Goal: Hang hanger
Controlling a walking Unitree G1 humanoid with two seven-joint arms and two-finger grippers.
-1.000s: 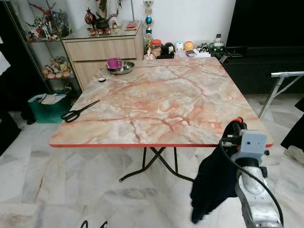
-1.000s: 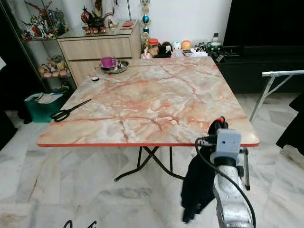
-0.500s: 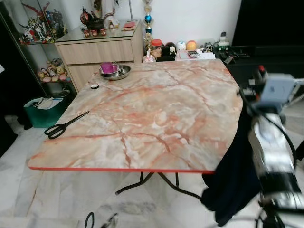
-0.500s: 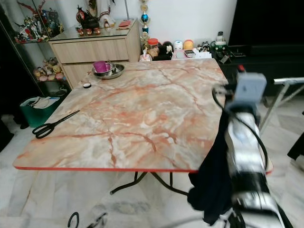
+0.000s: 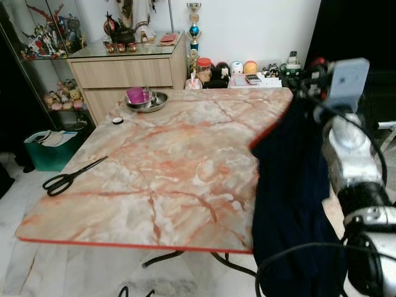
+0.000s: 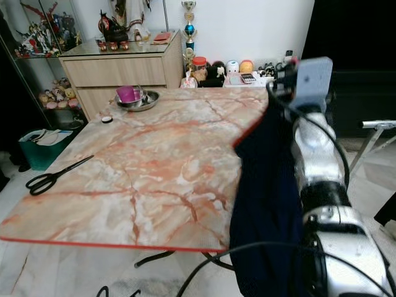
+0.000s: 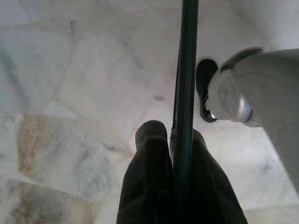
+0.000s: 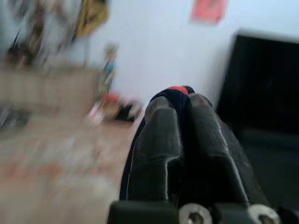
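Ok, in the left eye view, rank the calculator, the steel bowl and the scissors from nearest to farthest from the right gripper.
From the right gripper, raised at the table's far right corner:
1. Calculator, just to its left on the low shelf behind the table.
2. Steel bowl, at the table's far left.
3. Scissors, at the table's left edge.

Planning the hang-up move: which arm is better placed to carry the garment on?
Right. The right gripper is raised beside the table and shut on the dark garment; the left gripper hangs low over the floor, clamping a thin rod.

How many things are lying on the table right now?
4: scissors near its left edge; small black disc, and pink cup inside metal bowl, at the far left corner.
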